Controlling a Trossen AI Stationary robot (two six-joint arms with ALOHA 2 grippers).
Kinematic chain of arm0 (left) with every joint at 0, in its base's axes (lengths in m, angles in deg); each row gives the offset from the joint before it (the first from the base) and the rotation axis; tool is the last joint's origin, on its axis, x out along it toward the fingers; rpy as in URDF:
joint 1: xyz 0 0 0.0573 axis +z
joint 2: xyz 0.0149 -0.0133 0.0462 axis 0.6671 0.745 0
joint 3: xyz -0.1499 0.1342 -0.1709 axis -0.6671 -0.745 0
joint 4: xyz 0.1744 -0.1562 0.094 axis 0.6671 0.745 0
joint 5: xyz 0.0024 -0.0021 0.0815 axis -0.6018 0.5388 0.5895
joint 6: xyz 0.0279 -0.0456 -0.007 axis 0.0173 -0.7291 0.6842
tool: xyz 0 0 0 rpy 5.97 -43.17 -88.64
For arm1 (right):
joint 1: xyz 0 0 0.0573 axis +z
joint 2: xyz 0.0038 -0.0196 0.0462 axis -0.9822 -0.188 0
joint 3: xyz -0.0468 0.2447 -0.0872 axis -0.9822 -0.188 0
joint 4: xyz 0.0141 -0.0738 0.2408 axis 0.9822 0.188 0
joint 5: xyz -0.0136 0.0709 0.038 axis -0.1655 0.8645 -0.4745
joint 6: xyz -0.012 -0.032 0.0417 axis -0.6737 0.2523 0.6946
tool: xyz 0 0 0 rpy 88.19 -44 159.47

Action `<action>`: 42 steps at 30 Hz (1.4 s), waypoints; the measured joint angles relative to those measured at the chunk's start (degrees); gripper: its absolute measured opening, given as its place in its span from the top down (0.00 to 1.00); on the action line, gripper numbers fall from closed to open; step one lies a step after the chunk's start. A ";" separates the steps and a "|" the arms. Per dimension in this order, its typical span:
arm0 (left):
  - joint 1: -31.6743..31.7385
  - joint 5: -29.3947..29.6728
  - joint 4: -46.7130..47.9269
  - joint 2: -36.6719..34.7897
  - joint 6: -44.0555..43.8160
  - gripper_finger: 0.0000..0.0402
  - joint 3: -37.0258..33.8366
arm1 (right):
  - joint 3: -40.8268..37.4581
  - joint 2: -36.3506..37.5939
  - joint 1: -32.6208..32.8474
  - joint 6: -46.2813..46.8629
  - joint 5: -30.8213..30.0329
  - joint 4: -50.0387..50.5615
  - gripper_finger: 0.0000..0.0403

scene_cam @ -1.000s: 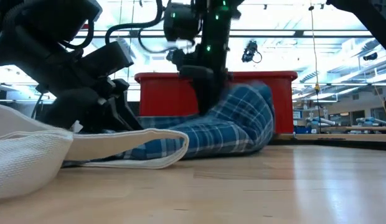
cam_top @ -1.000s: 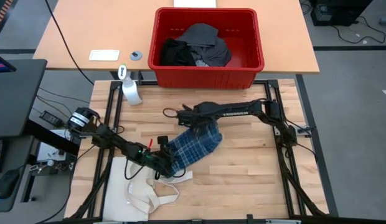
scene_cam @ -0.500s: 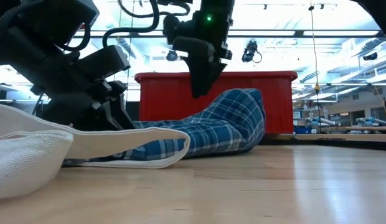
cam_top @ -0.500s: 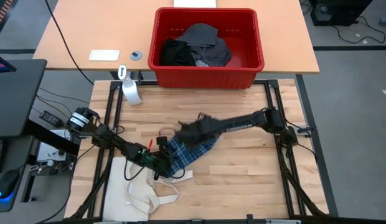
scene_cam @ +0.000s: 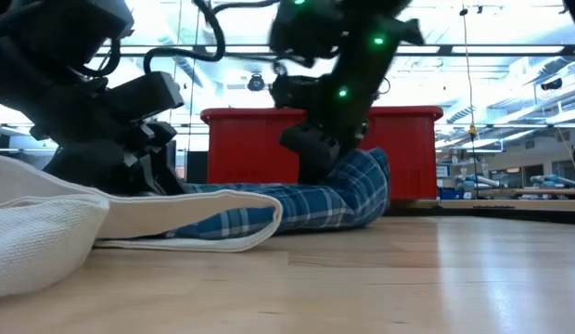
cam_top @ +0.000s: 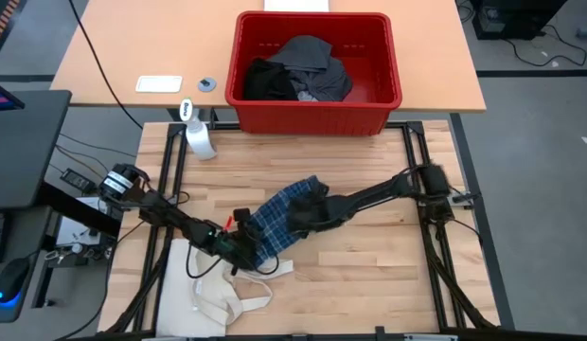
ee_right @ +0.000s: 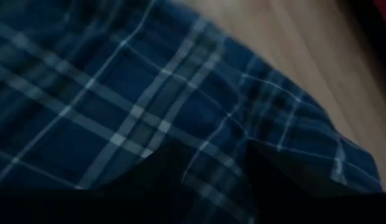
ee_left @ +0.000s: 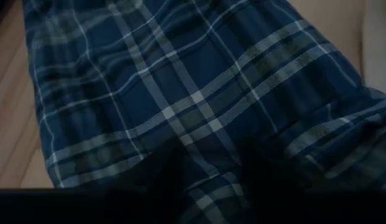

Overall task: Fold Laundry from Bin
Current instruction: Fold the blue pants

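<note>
The blue plaid shirt (cam_top: 275,220) lies in a crumpled strip on the wooden table, running from near left to far right. My left gripper (cam_top: 244,248) sits low at its near-left end, open, with plaid cloth (ee_left: 199,93) filling the view ahead. My right gripper (cam_top: 305,216) has come down on the shirt's far-right part (scene_cam: 352,186), open too. The red bin (cam_top: 317,102) stands beyond the table's far edge with dark laundry (cam_top: 298,71) heaped inside. My left gripper comes slanting down from the table's left onto the shirt's near-left end (ee_left: 211,143). Plaid cloth shows in the gap between the spread fingers (ee_left: 162,180). Whether they pinch it, I cannot tell. My right gripper comes slanting down from the table's right onto the shirt's far-right part (ee_right: 218,143). Its fingers (ee_right: 155,177) stand apart with plaid cloth in the gap. Whether they pinch the cloth or only rest on it, I cannot tell.
A cream tote bag (cam_top: 218,294) lies at the near left, its handle (scene_cam: 195,209) lapping the shirt's near end. A white spray bottle (cam_top: 199,137) stands at the far left corner. Bare wood stretches across the table's right half (cam_top: 388,256).
My right gripper has swung from above the shirt's far side toward the near edge and down onto the shirt, tipping more steeply. The shirt's raised far-right end has sunk lower. The near-left end under my left gripper has stayed where it was.
</note>
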 joint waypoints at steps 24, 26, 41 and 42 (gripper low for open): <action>-3.84 -0.70 5.00 -3.68 -2.86 0.55 -0.48 | -41.06 13.69 -4.83 -2.27 -7.45 -60.53 0.60; -4.32 -1.26 5.70 -4.83 -2.96 0.55 -0.54 | -41.06 15.19 -4.84 -3.40 -7.24 -60.94 0.60; -8.35 0.11 4.96 -13.66 0.19 0.55 -0.47 | -41.01 26.39 0.78 -9.19 -7.44 -63.41 0.60; -8.33 0.15 4.66 -13.93 0.64 0.55 -0.43 | -41.01 26.41 1.51 -9.11 -7.50 -63.48 0.60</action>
